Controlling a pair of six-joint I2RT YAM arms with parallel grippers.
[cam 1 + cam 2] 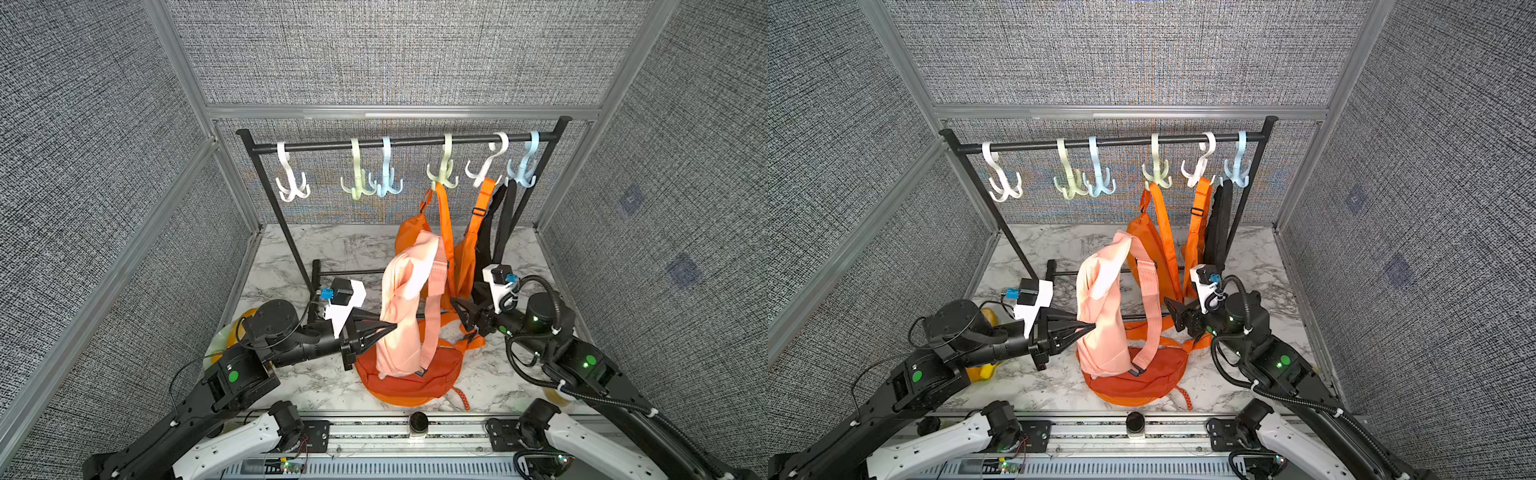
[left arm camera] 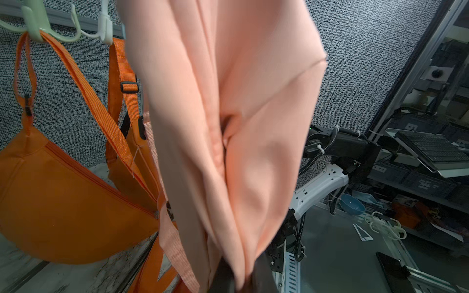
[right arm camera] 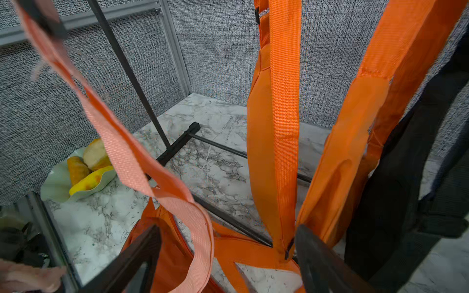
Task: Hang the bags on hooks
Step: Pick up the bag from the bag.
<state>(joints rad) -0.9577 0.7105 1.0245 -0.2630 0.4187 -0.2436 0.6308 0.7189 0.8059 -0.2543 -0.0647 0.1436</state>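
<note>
One black rack (image 1: 399, 141), six hooks on its rail, two white hooks (image 1: 291, 183) (image 1: 484, 166), two green hooks (image 1: 357, 178) (image 1: 444, 166), two blue hooks (image 1: 388, 178) (image 1: 523, 166), five bags in all, one pink bag (image 1: 405, 307), three orange bags (image 1: 409, 232) (image 1: 465, 257) (image 1: 411, 378), one black bag (image 1: 505, 216), one pale dish (image 3: 58, 182) at the left edge of the marble table (image 1: 291, 249), two robot arms (image 1: 299, 345) (image 1: 540, 320).

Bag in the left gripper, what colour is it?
Pale peach-pink, strap too. The bag shows best in a top view.
</note>
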